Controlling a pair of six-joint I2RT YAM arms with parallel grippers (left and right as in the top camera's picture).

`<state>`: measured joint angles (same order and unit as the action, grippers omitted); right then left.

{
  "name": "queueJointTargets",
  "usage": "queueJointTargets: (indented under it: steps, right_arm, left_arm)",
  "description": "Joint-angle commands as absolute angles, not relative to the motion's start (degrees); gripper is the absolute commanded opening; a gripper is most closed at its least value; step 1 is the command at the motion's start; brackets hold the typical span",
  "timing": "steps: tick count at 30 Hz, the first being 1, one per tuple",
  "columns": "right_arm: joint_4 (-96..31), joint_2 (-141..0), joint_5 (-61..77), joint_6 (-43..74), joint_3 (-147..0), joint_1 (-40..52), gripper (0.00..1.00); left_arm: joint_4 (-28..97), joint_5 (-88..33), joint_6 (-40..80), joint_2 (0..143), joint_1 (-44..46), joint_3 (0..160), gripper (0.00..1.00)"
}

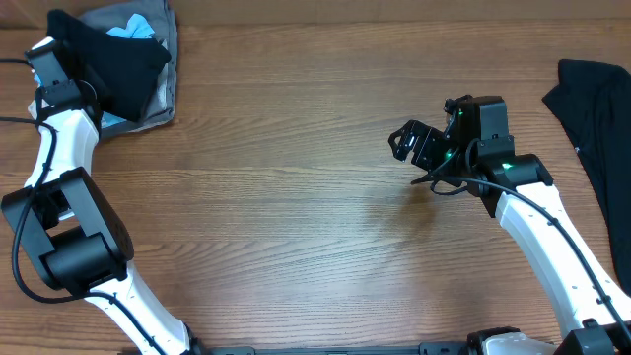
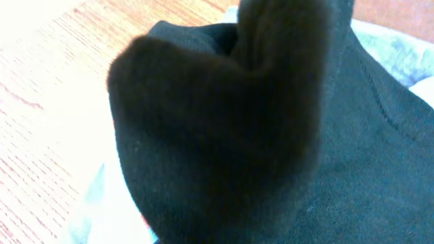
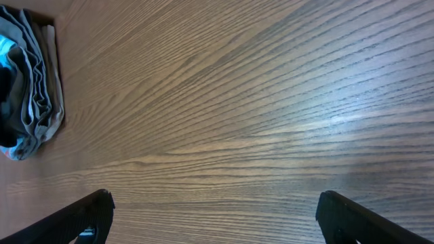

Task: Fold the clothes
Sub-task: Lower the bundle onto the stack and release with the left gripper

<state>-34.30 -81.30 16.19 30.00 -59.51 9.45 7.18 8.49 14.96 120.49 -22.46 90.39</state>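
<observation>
Left pincer (image 1: 57, 44): pressed together at the far left corner of the table (image 1: 296, 197); it seems to pinch a fold of the black shirt (image 1: 123, 59), though dark fabric hides the fingers in the wrist view.
Black shirt: bunched compactly on top of the pile (image 1: 163, 110) of grey and blue clothes, touching it.
Right pincer (image 1: 409, 143): spread wide and empty, hovering over bare wood, well apart from any cloth.
Other black garment (image 1: 601, 108): lies loose and unfolded at the right edge of the table.
Done, by the look of it: one shirt folded and brought to the pile.
Left to do: let go of the shirt, then spread and fold the garment on the right.
</observation>
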Motion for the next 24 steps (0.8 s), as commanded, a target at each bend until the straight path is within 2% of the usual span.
queueJointTargets:
  steps: [1,3,5,6,7,8,11,16,19,20,22,24]
  right_arm:
    - [-34.2,-81.3,16.4,30.2,-59.6,9.3,1.0]
    - [-34.2,-81.3,16.4,30.2,-59.6,9.3,1.0]
    - [-34.2,-81.3,16.4,30.2,-59.6,9.3,1.0]
    - [-34.2,-81.3,16.4,30.2,-59.6,9.3,1.0]
    - [-34.2,-81.3,16.4,30.2,-59.6,9.3,1.0]
    - [-34.3,-81.3,16.4,30.2,-59.6,9.3,1.0]
    - [-34.5,-81.3,16.4,30.2,-59.6,9.3,1.0]
    - [-34.6,-81.3,16.4,30.2,-59.6,9.3,1.0]
    - [-34.6,-81.3,16.4,30.2,-59.6,9.3,1.0]
    - [-34.6,-81.3,16.4,30.2,-59.6,9.3,1.0]
    - [-34.6,-81.3,16.4,30.2,-59.6,9.3,1.0]
    - [-34.6,-81.3,16.4,30.2,-59.6,9.3,1.0]
  left_arm:
    - [5.4,8.3,15.2,121.1,-23.3,92.4,0.18]
    - [5.2,8.3,15.2,121.1,-23.3,92.4,0.52]
    - [5.4,8.3,14.0,121.1,-23.3,92.4,0.53]
    - [5.3,8.8,12.5,121.1,-23.3,92.4,0.59]
    - [5.4,10.4,10.7,121.1,-23.3,92.5,0.74]
    - [5.8,12.2,9.1,121.1,-23.3,92.7,0.79]
    - [9.9,18.5,6.3,121.1,-23.3,94.7,0.8]
    - [17.8,21.4,6.5,119.7,-23.3,100.6,0.94]
    - [20.4,20.8,6.5,116.5,-23.2,103.8,0.93]
    - [21.0,20.2,6.8,115.5,-23.1,104.2,0.85]
    - [22.3,15.7,6.9,113.4,-23.1,104.3,0.6]
    - [24.2,8.8,6.9,111.9,-22.9,104.3,0.26]
